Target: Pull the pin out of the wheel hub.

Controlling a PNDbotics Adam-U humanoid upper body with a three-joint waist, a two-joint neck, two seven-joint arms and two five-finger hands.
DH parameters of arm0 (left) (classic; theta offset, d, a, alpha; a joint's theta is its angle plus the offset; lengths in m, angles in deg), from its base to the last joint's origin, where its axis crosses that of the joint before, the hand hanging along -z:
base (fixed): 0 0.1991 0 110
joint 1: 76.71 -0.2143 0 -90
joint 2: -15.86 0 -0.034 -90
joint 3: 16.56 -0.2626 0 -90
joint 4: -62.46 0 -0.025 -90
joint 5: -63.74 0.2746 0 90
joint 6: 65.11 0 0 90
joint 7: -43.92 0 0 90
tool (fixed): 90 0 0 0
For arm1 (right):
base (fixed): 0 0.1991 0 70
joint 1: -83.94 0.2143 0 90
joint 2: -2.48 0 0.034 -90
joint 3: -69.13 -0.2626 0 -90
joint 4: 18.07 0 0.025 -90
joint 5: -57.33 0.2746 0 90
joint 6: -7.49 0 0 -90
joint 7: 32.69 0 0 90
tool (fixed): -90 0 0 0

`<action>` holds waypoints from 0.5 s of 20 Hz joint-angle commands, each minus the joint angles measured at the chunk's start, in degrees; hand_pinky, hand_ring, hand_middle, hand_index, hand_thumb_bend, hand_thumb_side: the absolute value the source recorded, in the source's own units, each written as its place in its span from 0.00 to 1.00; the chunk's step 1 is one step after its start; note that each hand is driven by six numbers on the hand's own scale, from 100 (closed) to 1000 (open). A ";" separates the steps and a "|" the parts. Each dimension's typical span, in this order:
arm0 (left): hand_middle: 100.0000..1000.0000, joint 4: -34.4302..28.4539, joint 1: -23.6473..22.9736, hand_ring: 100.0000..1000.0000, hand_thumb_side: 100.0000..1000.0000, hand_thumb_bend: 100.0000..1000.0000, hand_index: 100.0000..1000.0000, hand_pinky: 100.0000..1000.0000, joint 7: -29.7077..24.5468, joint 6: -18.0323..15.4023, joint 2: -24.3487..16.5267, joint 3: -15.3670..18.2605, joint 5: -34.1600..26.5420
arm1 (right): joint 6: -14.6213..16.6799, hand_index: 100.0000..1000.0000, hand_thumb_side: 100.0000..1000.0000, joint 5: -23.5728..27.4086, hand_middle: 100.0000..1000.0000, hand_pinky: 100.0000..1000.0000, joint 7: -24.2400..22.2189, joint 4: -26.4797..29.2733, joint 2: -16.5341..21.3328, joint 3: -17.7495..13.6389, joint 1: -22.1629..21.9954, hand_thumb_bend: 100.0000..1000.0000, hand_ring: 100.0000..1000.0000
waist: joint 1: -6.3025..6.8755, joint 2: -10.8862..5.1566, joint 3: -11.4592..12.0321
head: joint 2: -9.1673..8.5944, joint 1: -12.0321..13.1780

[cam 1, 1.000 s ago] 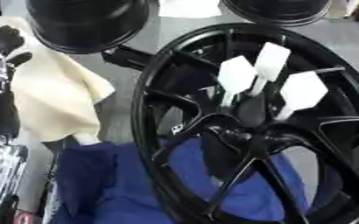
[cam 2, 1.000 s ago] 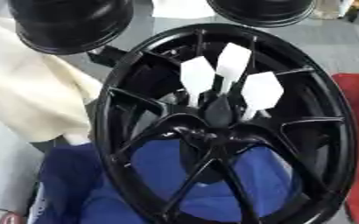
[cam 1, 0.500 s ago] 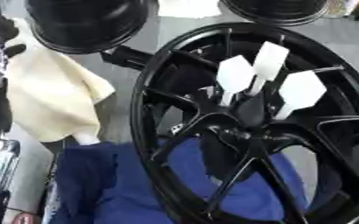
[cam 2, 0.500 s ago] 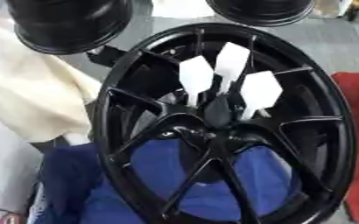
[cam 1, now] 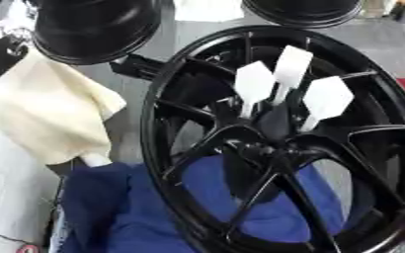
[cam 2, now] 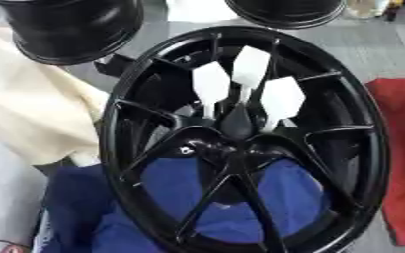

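Honestly, nothing's been pulled yet as far as I can see. The wheel hub (cam 2: 237, 144) is propped up at a tilt on a blue cloth (cam 2: 240, 202), and there are three white pins still stuck in it, bunched together just above the centre where the spokes meet: a left pin (cam 2: 211, 84), a middle pin (cam 2: 250, 66) and a right pin (cam 2: 282, 97). Each has a flat paddle-ish head on a thin stem, and the stems run down into the dark middle of the hub. I can't tell how deep they sit.

As for the hands, the right hand isn't in either view. At the top-left corner of the left eye view there's a dark shape with pale bits that I take to be the left hand (cam 1: 7, 29). It's well apart from the pins and cut off by the edge, so I cannot tell whether it's open or closed. Nothing is touching any pin.

So my read is that the job is basically at the start. The whole reach, pinch and pull is still left to do.

Around it there's a cream cloth (cam 2: 24, 108) to the left, a red cloth (cam 2: 400, 148) on the right of the grey counter (cam 2: 396, 49), and two more black wheels at the back (cam 2: 67, 27) (cam 2: 284, 10).
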 commanded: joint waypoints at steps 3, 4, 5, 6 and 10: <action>0.73 -0.95 6.28 0.80 0.53 0.00 0.82 0.79 -11.35 3.24 -7.24 -3.37 3.82 | 0.01 0.82 0.63 -0.43 0.71 0.65 -0.33 0.68 0.84 -0.10 0.50 0.00 0.71 | 0.12 -1.86 -0.39 | 0.63 0.28; 0.74 -0.77 7.87 0.80 0.52 0.00 0.82 0.79 -13.53 3.18 -7.78 -4.25 4.76 | 0.00 0.82 0.63 -0.48 0.71 0.65 -0.37 0.67 0.82 -0.05 0.50 0.00 0.71 | 0.16 -1.94 -0.44 | 0.73 0.51; 0.74 -0.32 9.67 0.80 0.50 0.00 0.83 0.79 -15.82 2.87 -8.12 -5.22 5.58 | 0.00 0.82 0.63 -0.55 0.71 0.65 -0.41 0.66 0.78 -0.01 0.48 0.00 0.71 | 0.21 -2.06 -0.49 | 0.86 0.75; 0.74 0.39 11.58 0.80 0.49 0.00 0.83 0.80 -18.15 2.31 -8.33 -6.23 6.35 | 0.01 0.82 0.63 -0.64 0.71 0.65 -0.43 0.66 0.71 0.03 0.46 0.00 0.71 | 0.26 -2.18 -0.53 | 0.99 0.93; 0.74 4.39 17.98 0.81 0.46 0.00 0.83 0.81 -25.95 -1.33 -8.37 -9.97 7.59 | 0.02 0.82 0.63 -0.94 0.72 0.65 -0.57 0.61 0.51 0.23 0.35 0.00 0.71 | 0.43 -2.56 -0.75 | 1.04 1.16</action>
